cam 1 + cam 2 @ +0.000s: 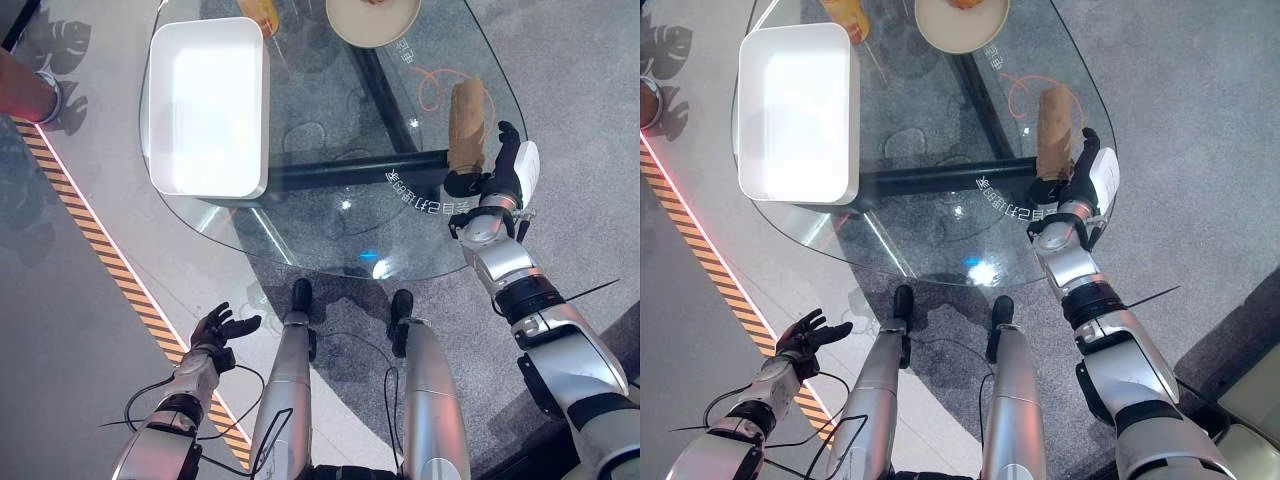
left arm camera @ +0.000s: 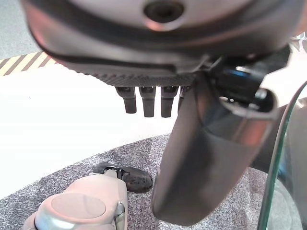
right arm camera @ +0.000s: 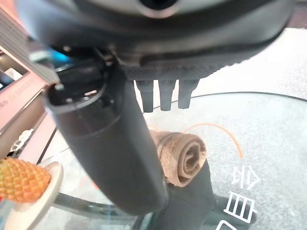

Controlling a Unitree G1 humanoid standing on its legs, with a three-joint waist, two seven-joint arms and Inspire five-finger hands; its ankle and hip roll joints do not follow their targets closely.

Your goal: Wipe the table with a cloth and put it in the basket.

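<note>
A brown cloth [image 1: 467,122], rolled into a tube, lies on the right edge of the glass table [image 1: 330,200]. My right hand [image 1: 505,170] sits at the roll's near end. It is open, with straight fingers along the roll's right side and the thumb by its end. In the right wrist view the rolled cloth [image 3: 184,158] shows just past the straight fingers [image 3: 165,98]. The white basket [image 1: 262,110] stands empty on the table's left part. My left hand [image 1: 225,328] hangs over the floor at the lower left, open with spread fingers.
A beige plate [image 1: 372,20] and an orange object [image 1: 262,12] sit at the table's far edge. A pineapple-like fruit [image 3: 21,179] lies on a plate. Yellow-black striped tape [image 1: 110,260] runs along the floor on the left. Part of a plant pot shows at far left.
</note>
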